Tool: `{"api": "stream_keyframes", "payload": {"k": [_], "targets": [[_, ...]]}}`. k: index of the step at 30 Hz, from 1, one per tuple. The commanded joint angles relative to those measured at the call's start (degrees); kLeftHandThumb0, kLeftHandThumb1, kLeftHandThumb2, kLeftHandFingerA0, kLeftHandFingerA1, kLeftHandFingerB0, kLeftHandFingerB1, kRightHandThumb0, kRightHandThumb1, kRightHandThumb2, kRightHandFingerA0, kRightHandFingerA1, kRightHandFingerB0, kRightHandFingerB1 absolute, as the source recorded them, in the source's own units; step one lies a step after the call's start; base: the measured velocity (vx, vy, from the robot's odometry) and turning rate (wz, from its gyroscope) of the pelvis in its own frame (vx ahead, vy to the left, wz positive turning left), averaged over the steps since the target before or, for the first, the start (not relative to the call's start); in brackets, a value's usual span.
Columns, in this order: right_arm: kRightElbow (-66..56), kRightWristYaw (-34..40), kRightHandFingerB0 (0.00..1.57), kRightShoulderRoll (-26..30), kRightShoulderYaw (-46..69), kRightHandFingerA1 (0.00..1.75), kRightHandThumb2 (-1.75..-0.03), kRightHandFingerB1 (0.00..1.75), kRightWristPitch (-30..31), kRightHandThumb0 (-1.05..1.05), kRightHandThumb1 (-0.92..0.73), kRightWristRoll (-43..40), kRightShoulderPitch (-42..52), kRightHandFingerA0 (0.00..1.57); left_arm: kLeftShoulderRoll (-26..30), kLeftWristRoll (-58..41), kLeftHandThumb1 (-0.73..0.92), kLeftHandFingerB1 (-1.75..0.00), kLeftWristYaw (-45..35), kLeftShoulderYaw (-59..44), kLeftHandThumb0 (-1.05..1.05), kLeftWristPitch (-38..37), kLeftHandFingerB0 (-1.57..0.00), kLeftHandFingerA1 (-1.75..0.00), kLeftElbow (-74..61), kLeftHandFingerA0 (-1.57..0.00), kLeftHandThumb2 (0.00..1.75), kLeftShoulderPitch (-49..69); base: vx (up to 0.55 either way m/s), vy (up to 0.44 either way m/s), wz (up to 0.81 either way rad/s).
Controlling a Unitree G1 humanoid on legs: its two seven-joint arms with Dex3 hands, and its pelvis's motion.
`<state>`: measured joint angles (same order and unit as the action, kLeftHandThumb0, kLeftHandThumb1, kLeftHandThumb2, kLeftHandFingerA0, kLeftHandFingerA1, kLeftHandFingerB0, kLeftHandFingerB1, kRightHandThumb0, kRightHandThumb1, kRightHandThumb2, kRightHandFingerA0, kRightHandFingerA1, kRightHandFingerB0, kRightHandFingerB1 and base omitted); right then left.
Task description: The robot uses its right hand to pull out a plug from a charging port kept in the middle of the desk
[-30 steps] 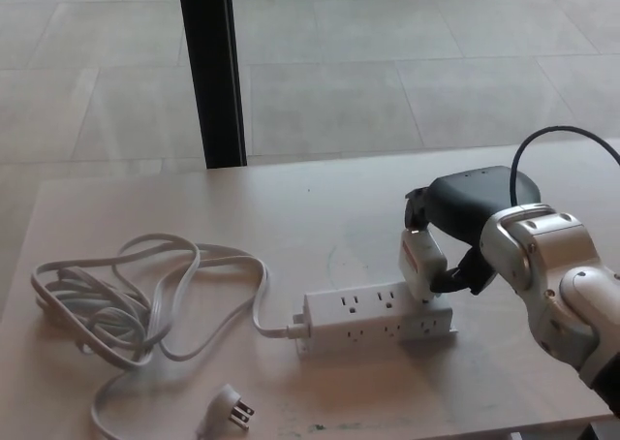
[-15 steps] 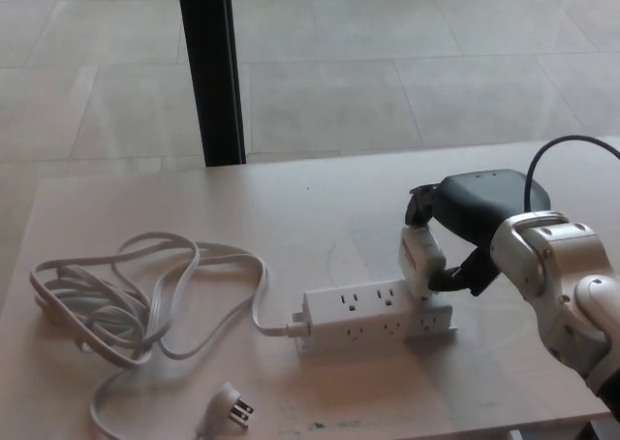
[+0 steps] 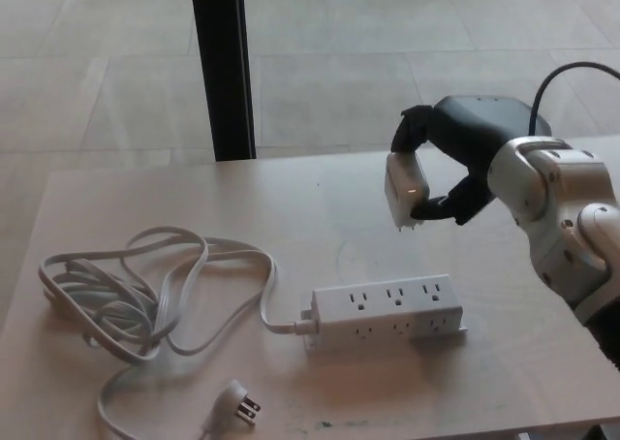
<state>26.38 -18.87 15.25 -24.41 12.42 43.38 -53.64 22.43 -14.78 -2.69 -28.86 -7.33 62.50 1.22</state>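
Observation:
My right hand (image 3: 455,159) is shut on a white plug block (image 3: 405,186) and holds it in the air above the desk, clear of the strip. The white power strip (image 3: 386,311) lies flat in the middle of the desk, its two rows of sockets all bare. From the strip's left end its white cable (image 3: 145,290) runs off in loose coils and ends in a pronged plug (image 3: 238,403) near the desk's front edge. My left hand does not show.
The pale desk (image 3: 320,212) ends just behind my raised hand; beyond it is a tiled floor. A black post (image 3: 222,62) stands behind the desk's back edge. A dark wire (image 3: 562,72) loops over my right wrist.
My right hand has lifted the white plug block up out of the strip's right end sockets, and it now hangs well above the strip. The camera has also shifted slightly.

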Motion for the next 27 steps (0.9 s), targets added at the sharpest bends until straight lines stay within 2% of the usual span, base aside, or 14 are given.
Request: {"api": "stream_keyframes", "payload": {"k": [1,3,4,5,6,7,8,10,11,14,22,24,25,27], "targets": [[-1.54,-3.47,0.69,1.69,1.98,1.6,-0.66,0.51,0.91,-0.33,-0.67,-2.8,-1.17,0.93,1.23,-1.16,0.84,-0.37,-0.96,-0.79,-0.69,0.34,-0.56,-0.46,0.29,-0.74,0.66,-0.29,0.0,0.0,0.0],[-1.77,-4.48,0.63,2.07,1.76,1.62,-0.69,0.52,1.7,-0.34,-0.65,-2.42,-1.55,0.91,1.26,-1.04,0.85,-0.38,-1.02,-0.77,-0.7,0.15,-0.56,-0.46,0.36,-0.74,0.66,-0.27,0.0,0.0,0.0],[-2.1,-4.24,0.77,2.62,1.65,1.7,-0.78,0.78,0.87,-0.31,-0.63,-2.27,-1.5,0.88,1.24,-0.77,0.85,-0.38,-0.55,-0.66,-0.7,0.17,-0.57,-0.45,0.05,-0.76,0.67,-0.14,0.0,0.0,0.0],[-2.87,-4.39,0.82,3.54,1.96,1.75,-1.03,1.47,0.22,-0.28,-0.54,-2.45,-1.06,0.89,1.24,-0.72,0.84,-0.38,-0.31,-0.72,-0.7,0.34,-0.56,-0.45,-0.16,-0.76,0.66,-0.15,0.0,0.0,0.0],[-3.63,-4.71,0.82,4.49,2.43,1.75,-1.03,1.47,-0.28,-0.28,-0.54,-2.82,-0.63,0.89,1.24,-0.91,0.84,-0.38,-0.25,-0.91,-0.7,0.58,-0.56,-0.45,-0.31,-0.76,0.66,-0.24,0.0,0.0,0.0],[-3.31,-4.39,0.81,5.53,2.19,1.75,-0.97,1.02,-0.73,-0.29,-0.56,-2.23,-0.39,0.86,1.24,-0.88,0.85,-0.38,-0.34,-0.93,-0.7,0.46,-0.57,-0.46,-0.34,-0.76,0.67,-0.22,0.0,0.0,0.0],[-3.68,-4.38,0.77,6.71,1.55,1.73,-0.92,0.9,-1.19,-0.31,-0.62,-1.2,-0.3,0.85,1.13,-1.17,0.84,-0.38,-0.25,-1.21,-0.69,0.73,-0.58,-0.46,-0.46,-0.76,0.66,-0.31,0.0,0.0,0.0],[-4.05,-2.86,0.73,10.2,0.09,1.72,-0.8,0.92,-3.19,-0.35,-0.71,1.41,0.81,0.89,1.08,-1.03,0.85,-0.38,-0.3,-1.26,-0.69,0.81,-0.56,-0.45,-0.71,-0.75,0.67,-0.21,0.0,0.0,0.0],[-4.01,-2.49,0.76,11.75,-0.45,1.75,-0.82,1.22,-4.04,-0.35,-0.72,2.13,1.14,0.92,1.3,-1.21,0.85,-0.38,-0.6,-1.49,-0.69,0.99,-0.56,-0.45,-0.58,-0.76,0.67,-0.41,0.0,0.0,0.0],[-2.84,-2.25,0.78,15.9,-2.81,1.63,-0.76,0.84,-5.07,-0.36,-0.67,4.3,2.91,0.8,1.39,-1.0,0.84,-0.38,-0.48,-1.44,-0.7,1.13,-0.58,-0.45,-0.47,-0.76,0.66,-0.58,0.0,0.0,0.0],[-1.87,-0.62,0.76,19.69,-7.04,1.61,-0.74,0.93,-5.62,-0.37,-0.69,8.4,9.44,0.82,1.74,-0.34,0.85,-0.38,-0.41,-1.09,-0.7,-0.06,-0.57,-0.46,0.08,-0.77,0.67,-0.65,0.0,0.0,0.0],[-2.26,1.46,0.76,20.24,-8.34,1.67,-0.71,1.05,-6.99,-0.35,-0.67,9.26,10.95,0.84,1.77,-0.6,0.84,-0.38,-0.18,-1.36,-0.7,0.17,-0.58,-0.46,0.25,-0.79,0.66,-0.84,0.0,0.0,0.0],[-2.45,1.89,0.72,20.41,-9.09,1.75,-0.66,1.41,-7.31,-0.43,-0.73,9.92,11.31,0.87,1.75,-0.72,0.83,-0.38,-0.26,-1.46,-0.71,0.17,-0.59,-0.47,0.25,-0.8,0.66,-0.84,0.0,0.0,0.0],[-2.73,2.53,0.72,20.61,-10.13,1.75,-0.66,1.41,-7.82,-0.43,-0.73,11.02,11.89,0.87,1.73,-0.9,0.83,-0.38,-0.38,-1.63,-0.71,0.17,-0.59,-0.47,0.23,-0.8,0.66,-0.84,0.0,0.0,0.0]]}}
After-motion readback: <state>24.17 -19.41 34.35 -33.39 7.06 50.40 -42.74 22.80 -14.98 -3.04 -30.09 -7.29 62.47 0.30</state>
